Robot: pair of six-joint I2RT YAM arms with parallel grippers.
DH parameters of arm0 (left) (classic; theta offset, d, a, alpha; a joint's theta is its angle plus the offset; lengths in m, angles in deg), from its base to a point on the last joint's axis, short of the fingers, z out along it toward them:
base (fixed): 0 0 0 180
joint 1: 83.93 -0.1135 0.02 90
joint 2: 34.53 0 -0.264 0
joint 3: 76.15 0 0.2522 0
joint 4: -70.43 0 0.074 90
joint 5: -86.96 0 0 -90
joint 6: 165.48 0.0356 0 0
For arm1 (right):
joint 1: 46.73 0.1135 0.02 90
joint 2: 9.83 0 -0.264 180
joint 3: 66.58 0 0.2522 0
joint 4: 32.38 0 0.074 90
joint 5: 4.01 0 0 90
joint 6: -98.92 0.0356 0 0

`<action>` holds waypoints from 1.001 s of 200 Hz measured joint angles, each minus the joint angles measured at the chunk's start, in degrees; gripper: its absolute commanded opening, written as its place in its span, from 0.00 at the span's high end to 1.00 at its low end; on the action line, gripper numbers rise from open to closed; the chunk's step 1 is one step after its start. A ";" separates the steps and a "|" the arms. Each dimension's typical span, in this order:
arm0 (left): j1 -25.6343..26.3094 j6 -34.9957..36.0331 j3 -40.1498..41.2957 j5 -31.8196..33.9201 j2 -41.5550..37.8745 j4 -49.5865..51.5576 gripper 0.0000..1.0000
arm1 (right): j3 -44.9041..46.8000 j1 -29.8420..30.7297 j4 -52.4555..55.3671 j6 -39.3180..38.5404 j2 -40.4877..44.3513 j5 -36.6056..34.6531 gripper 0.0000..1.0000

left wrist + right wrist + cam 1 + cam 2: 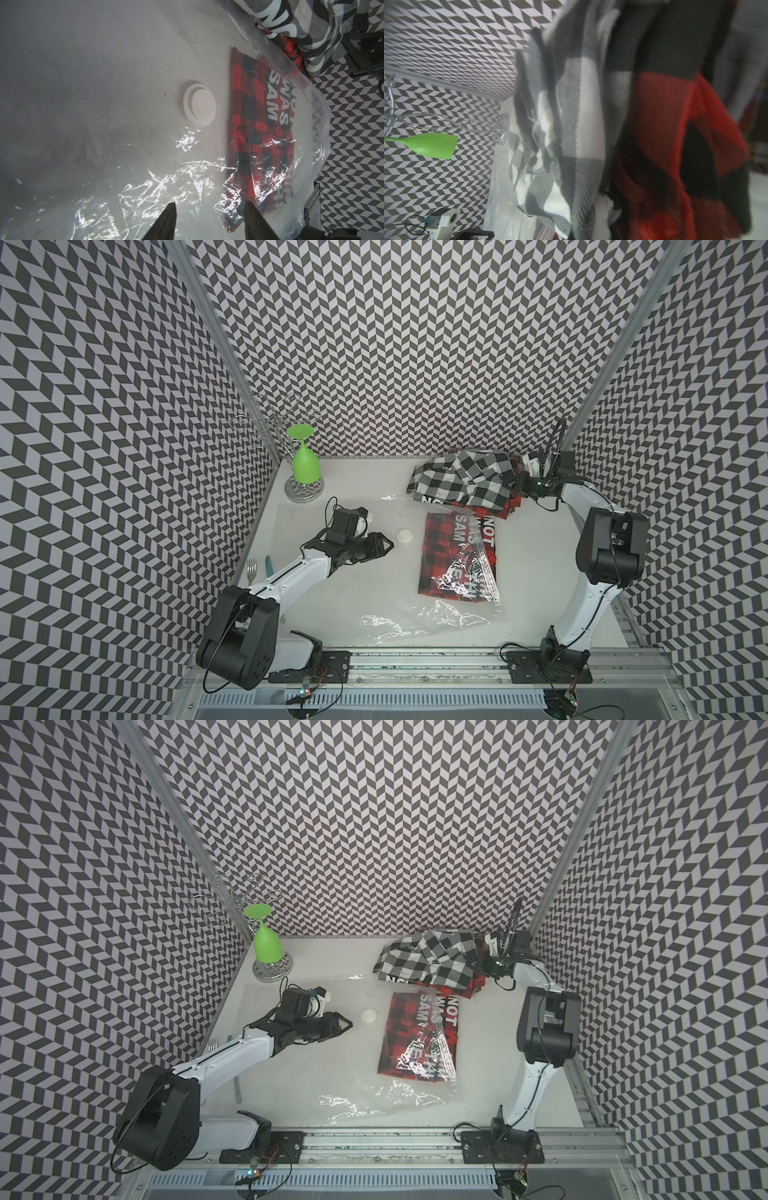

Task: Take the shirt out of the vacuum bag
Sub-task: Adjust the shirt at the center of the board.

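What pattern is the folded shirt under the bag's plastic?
The folded shirt is red-and-black check with white lettering, clearest in the left wrist view.

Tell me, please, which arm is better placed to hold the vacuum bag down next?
Left, probably. The left gripper is open right over the vacuum bag, beside its white valve. The right gripper is shut against the heaped shirts in the far corner, away from the bag's flat middle.

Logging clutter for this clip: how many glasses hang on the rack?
1. A green glass hangs upside down on the wire rack in the far left corner; its other arms are bare, and none seems hidden.
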 measured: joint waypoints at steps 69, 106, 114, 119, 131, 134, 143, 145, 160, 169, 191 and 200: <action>0.00 0.04 0.74 -0.17 0.00 -0.46 0.46 | 3.89 -3.56 -1.46 0.48 0.02 1.64 0.57; 0.00 0.09 0.76 -0.15 0.00 -0.46 0.46 | 3.89 -3.56 -2.34 2.36 1.18 3.30 0.31; 0.00 0.11 0.85 -0.15 0.00 -0.52 0.46 | 3.89 -3.56 -2.10 2.58 2.08 3.48 0.30; 0.00 0.15 0.90 -0.15 0.00 -0.55 0.45 | 3.89 -3.56 -1.88 2.67 2.93 3.58 0.30; 0.00 0.20 1.09 -0.15 0.00 -0.61 0.46 | 3.91 -3.61 -1.27 2.80 5.33 3.72 0.30; 0.00 0.20 1.09 -0.15 0.00 -0.61 0.46 | 4.04 -3.67 -1.27 2.99 6.21 3.78 0.30; 0.00 0.22 1.14 -0.15 0.00 -0.70 0.46 | 4.90 -3.76 -1.38 3.23 8.79 4.04 0.30; -0.02 0.22 1.14 -0.15 0.00 -0.74 0.46 | 5.18 -3.78 -1.33 3.41 9.51 4.15 0.30; -0.09 0.24 1.18 -0.15 0.00 -0.96 0.46 | 8.39 -3.87 -1.40 4.24 14.49 4.59 0.31; -0.28 0.24 1.18 -0.17 0.07 -1.09 0.46 | 11.21 -3.89 -1.46 4.66 17.44 4.66 0.30; -0.28 0.24 1.18 -0.20 0.70 -1.53 0.46 | 19.02 -3.93 -0.55 5.68 23.26 4.57 0.30; -0.28 0.26 1.18 -0.22 1.01 -1.57 0.46 | 22.25 -3.93 -0.13 6.10 24.87 4.39 0.30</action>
